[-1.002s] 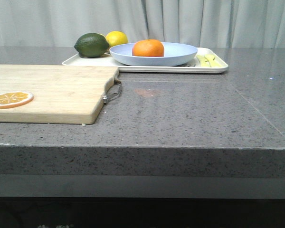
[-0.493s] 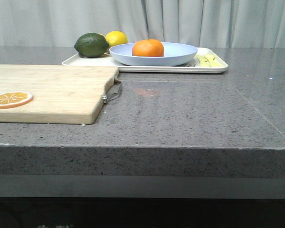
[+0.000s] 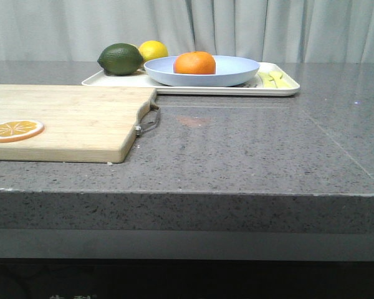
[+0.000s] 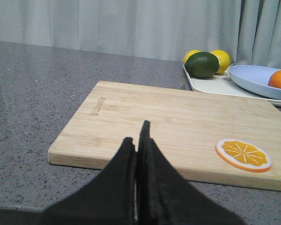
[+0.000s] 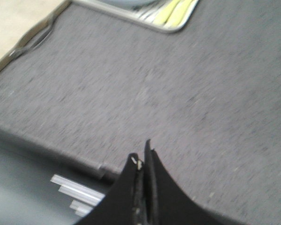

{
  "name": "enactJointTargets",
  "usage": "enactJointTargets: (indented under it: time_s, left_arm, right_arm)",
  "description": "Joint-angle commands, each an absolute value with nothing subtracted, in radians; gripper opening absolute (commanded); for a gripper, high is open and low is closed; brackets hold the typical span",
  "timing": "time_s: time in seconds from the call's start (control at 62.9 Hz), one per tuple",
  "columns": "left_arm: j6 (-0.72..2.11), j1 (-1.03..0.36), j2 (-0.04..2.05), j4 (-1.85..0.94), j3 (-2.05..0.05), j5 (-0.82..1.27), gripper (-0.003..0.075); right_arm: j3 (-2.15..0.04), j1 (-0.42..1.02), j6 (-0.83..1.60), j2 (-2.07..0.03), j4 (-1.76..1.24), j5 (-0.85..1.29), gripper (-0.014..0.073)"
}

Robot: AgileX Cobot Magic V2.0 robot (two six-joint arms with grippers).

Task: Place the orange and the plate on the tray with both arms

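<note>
Looking from left to right, the board [image 3: 62, 121] lies at the near left with an orange slice [image 3: 15, 129] on it, and neither belongs to the task. At the far side stands the tray [image 3: 280, 91]. On its left part are a green fruit [image 3: 120, 58] and a lemon [image 3: 153, 49]; in the middle sits the plate [image 3: 237, 67], and the orange [image 3: 194, 63] rests inside the plate. Some pale yellow pieces [image 3: 273, 77] lie at the tray's right end.

So both task things seem to be on the tray already, and I judge the step in hand is only to pull the arms back and finish.

The left gripper [image 4: 138, 145] is pressed closed and empty, hanging above the near edge of the board. The right gripper [image 5: 144, 164] is also closed with nothing between its fingers, over the near edge of the table [image 3: 249, 149], well apart from the tray. The right wrist picture is blurred, so small details there are not clear.

To do this well, each arm should retreat low and straight toward the near side, without swinging across the board or the tray. The left one should stay clear of the slice. Nothing on the tray needs another touch; a push on the plate rim could roll the orange.
</note>
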State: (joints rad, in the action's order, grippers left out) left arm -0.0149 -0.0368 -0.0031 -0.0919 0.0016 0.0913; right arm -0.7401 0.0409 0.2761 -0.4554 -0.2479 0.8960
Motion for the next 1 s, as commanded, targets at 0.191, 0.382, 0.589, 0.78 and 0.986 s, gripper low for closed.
enactJointTargets:
  time_s: [0.191,0.382,0.589,0.78,0.986]
  left_arm:
    - [-0.021,-0.036,-0.026,-0.101,0.008,0.011,-0.0018]
    - [-0.021,-0.036,-0.026,-0.101,0.008,0.011,-0.0018]
    - [-0.021,-0.036,-0.026,-0.101,0.008,0.011,-0.0018]
    - [-0.021,-0.036,-0.024,-0.101,0.008,0.013,-0.0018]
    - [-0.021,-0.036,-0.024,-0.101,0.008,0.013,-0.0018]
  right_arm:
    - [-0.363,0.025,0.289,-0.202,-0.223,0.263,-0.007]
    - [-0.11,0.023,0.289,-0.072,-0.224,0.022,-0.007]
    - [0.019,0.024,0.289,0.034,-0.231,-0.021,-0.007]
    - [0.023,0.024,0.289,0.032,-0.238,-0.007,-0.007]
    - [0.023,0.024,0.289,0.032,-0.238,-0.005,-0.007]
